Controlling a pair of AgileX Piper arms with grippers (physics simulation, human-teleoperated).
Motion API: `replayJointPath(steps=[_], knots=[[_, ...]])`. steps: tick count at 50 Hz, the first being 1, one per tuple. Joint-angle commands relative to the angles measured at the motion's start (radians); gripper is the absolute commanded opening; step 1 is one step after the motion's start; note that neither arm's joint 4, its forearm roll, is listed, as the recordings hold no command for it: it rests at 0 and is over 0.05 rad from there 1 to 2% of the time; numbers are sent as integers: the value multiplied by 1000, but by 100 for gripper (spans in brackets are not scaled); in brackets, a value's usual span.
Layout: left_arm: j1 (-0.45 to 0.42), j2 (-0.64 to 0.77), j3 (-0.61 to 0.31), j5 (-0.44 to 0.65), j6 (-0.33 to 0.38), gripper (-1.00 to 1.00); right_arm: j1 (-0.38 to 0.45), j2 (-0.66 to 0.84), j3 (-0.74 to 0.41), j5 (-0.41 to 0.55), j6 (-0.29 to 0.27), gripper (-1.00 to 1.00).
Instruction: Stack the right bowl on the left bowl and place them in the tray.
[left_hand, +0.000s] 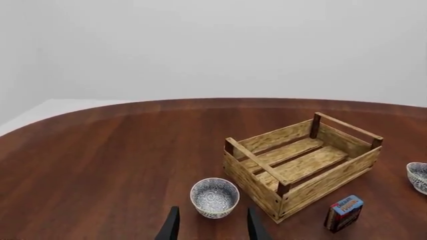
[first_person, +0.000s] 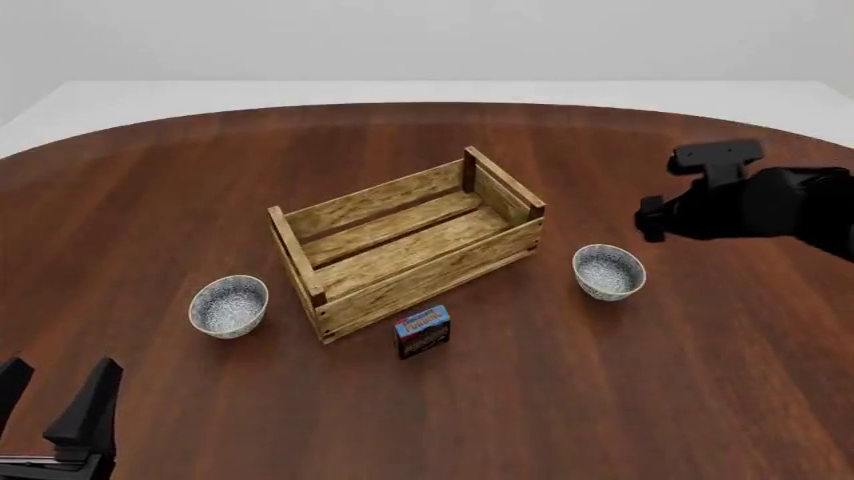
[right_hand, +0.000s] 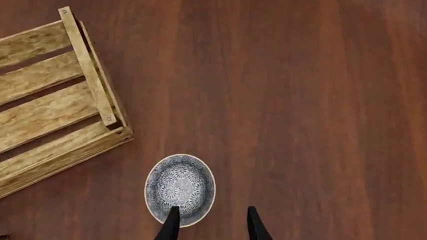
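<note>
Both end effectors are spread open, holding nothing — the right end effector (right_hand: 210, 225) hangs above the right bowl (first_person: 609, 271), right of the tray (first_person: 407, 240); the left bowl (first_person: 228, 305) sits left of it.

A small blue-and-red carton (first_person: 422, 332) stands on the brown table (first_person: 160, 200).

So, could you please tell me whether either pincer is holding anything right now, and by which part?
Nothing is held. Both pincers are open and empty: the left pincer near the left bowl, the right pincer above the right bowl.
</note>
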Motion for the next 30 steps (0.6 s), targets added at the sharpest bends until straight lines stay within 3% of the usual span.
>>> replayJointPath(steps=[1, 30], knots=[[-4, -4, -3, 5, -7, 100, -9, 85, -24, -26, 1, 100], [-11, -5, -3, 5, -23, 100, 2, 243, -31, -101, 34, 100]])
